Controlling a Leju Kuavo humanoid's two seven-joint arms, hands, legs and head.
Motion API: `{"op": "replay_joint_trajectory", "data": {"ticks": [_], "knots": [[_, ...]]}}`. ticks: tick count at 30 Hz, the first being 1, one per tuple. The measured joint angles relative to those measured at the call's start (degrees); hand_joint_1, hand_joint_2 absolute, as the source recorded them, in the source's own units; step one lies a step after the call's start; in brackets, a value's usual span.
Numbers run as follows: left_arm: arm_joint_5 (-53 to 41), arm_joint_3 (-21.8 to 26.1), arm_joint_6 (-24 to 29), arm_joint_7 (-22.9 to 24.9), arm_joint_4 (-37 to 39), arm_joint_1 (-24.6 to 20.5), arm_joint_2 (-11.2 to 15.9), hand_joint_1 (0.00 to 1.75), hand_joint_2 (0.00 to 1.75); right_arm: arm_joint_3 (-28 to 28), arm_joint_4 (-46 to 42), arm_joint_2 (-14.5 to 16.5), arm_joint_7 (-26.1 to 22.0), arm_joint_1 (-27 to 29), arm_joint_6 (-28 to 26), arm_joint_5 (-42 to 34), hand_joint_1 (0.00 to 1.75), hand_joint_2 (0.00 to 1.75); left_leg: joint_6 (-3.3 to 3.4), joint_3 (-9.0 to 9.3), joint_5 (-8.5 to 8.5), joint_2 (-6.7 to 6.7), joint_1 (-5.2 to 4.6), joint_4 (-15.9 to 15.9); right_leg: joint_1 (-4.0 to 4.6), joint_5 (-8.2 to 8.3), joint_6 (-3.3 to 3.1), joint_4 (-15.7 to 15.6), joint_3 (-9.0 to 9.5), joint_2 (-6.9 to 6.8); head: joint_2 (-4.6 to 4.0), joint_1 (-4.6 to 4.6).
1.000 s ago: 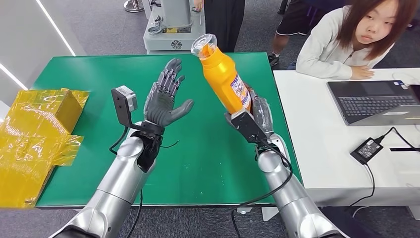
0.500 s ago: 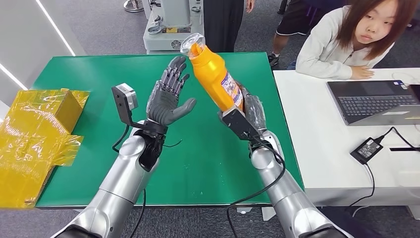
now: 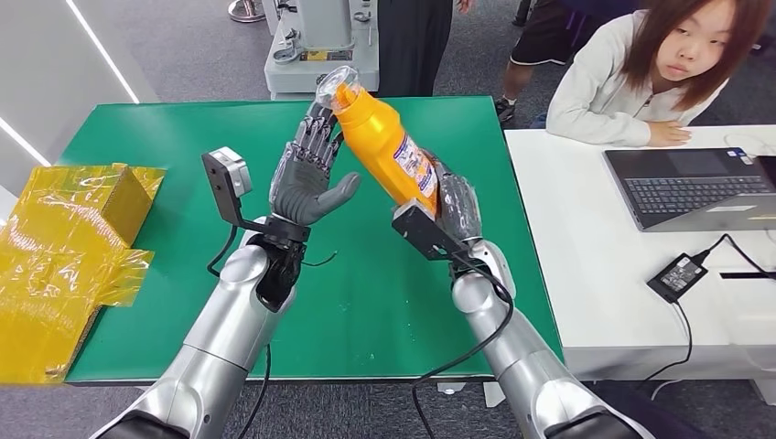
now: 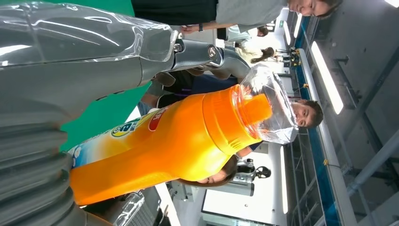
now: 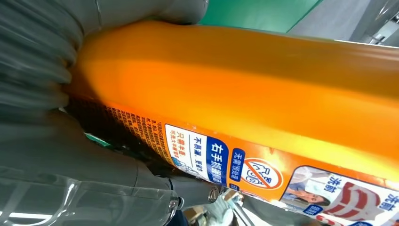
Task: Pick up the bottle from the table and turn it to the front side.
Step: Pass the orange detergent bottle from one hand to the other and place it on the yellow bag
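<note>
A glossy orange plastic bottle point(image 3: 389, 155) is gleaming under its clear, shiny plastic cap point(image 3: 332, 85), its smooth printed label catching light. The matt green tabletop point(image 3: 165, 137) is lying flat beneath brushed silver metal arms. Crinkled yellow film point(image 3: 64, 247) is shimmering over a box, while the matt grey plastic left hand point(image 3: 307, 178) is showing dull fingers.

Three cameras: one high on the body, one behind each wrist.
The head view looked forward and down over the green counter point(image 3: 183, 137) from high up. The left wrist view sat close behind its hand, turned sideways, facing the orange bottle point(image 4: 179, 141). The right wrist view pressed nearest, against that bottle's label. All three shared the bottle.
</note>
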Motion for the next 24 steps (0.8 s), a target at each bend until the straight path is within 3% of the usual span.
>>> {"op": "replay_joint_trajectory", "data": {"ticks": [9,24], "knots": [[0.6,0.0,1.0,0.4,1.3,-0.5,0.3,0.0,1.75,3.6,2.6,0.9,0.6,-0.2,-7.1,7.1,1.75,1.75,0.0,0.0,0.0,0.0,0.0,0.0,0.0,0.0,0.0,0.0,0.0,0.0,0.0,0.0],[2.7,0.1,-0.7,2.9,1.8,0.3,0.9,0.0,1.75,6.7,8.1,1.8,2.2,-1.0,-12.2,10.7,1.75,1.75,0.0,0.0,0.0,0.0,0.0,0.0,0.0,0.0,0.0,0.0,0.0,-0.01,0.0,-0.01]]}}
